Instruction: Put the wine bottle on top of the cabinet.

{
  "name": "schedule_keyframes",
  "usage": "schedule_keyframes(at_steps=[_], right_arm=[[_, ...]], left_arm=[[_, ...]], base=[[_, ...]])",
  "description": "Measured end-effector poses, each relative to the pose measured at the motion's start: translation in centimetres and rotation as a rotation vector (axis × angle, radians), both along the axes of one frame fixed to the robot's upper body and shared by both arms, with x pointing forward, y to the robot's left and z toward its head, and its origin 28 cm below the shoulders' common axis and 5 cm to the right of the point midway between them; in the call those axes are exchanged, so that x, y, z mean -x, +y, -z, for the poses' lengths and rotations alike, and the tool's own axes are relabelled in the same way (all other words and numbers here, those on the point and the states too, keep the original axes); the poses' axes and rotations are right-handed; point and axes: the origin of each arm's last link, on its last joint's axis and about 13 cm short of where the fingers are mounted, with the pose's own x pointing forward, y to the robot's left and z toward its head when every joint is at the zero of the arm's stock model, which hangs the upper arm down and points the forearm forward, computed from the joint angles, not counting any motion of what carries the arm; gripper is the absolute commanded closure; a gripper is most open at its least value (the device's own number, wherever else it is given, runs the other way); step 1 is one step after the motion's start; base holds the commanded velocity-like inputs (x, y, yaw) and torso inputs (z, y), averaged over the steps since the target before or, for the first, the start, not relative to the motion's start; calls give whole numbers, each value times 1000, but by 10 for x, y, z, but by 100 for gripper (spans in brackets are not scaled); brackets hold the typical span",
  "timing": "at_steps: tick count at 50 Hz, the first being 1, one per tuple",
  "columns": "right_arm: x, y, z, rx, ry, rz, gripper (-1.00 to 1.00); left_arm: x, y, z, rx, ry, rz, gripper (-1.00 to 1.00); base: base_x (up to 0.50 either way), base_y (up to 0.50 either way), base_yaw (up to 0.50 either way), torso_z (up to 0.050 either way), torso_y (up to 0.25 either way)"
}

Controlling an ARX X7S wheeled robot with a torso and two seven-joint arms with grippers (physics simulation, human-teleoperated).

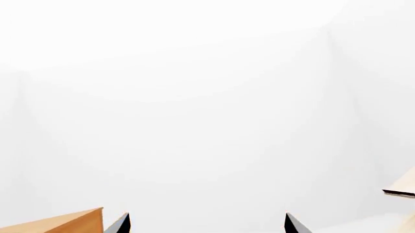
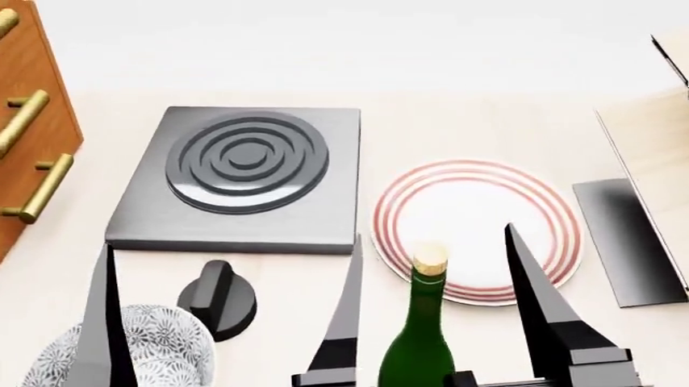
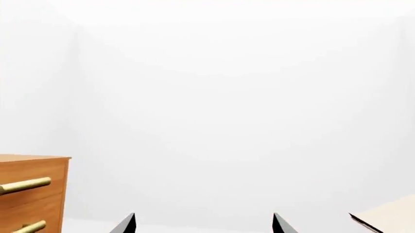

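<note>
The wine bottle (image 2: pixel 418 339), dark green with a tan cork, stands upright at the near edge of the head view. It shows there between the two spread fingers of my right gripper (image 2: pixel 433 234), which do not touch it. The right wrist view shows that gripper (image 3: pixel 203 217) open and empty, with no bottle in sight. The orange-brown cabinet (image 2: pixel 24 121) with brass handles stands at far left, and also shows in the right wrist view (image 3: pixel 32 189) and the left wrist view (image 1: pixel 65 224). My left gripper (image 1: pixel 207 217) is open and empty; one finger (image 2: pixel 108 322) shows over the bowl.
A grey hob plate (image 2: pixel 248 165) lies left of centre with a black knob (image 2: pixel 221 306) before it. A red-ringed white plate (image 2: pixel 479 201) lies behind the bottle. A patterned bowl (image 2: pixel 161 347) sits at near left. A dark flat panel (image 2: pixel 628 242) and pale rack (image 2: pixel 659 145) stand at right.
</note>
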Motion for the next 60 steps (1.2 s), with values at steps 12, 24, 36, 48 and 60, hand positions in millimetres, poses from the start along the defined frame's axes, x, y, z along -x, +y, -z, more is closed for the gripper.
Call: schedule_keyframes(at_steps=[12, 24, 36, 48, 60], right_arm=[[0, 1, 2, 22, 6, -5, -100], [-1, 2, 4, 15, 12, -12, -100], [-2, 1, 6, 18, 23, -11, -100], [-6, -10, 13, 37, 58, 59, -100], [-8, -36, 14, 66, 87, 190, -100]], left_arm=[[0, 0, 0, -2, 2, -4, -100], [0, 1, 1, -4, 3, -10, -100], [0, 0, 1, -4, 6, -7, -100], [1, -2, 1, -7, 8, 4, -100], [1, 0, -1, -2, -2, -1, -100]], base=[[44, 500, 0, 0, 0], [28, 292, 0, 0, 0], [0, 0, 0, 0, 0], [0, 0, 0, 0, 0], [0, 0, 0, 0, 0]])
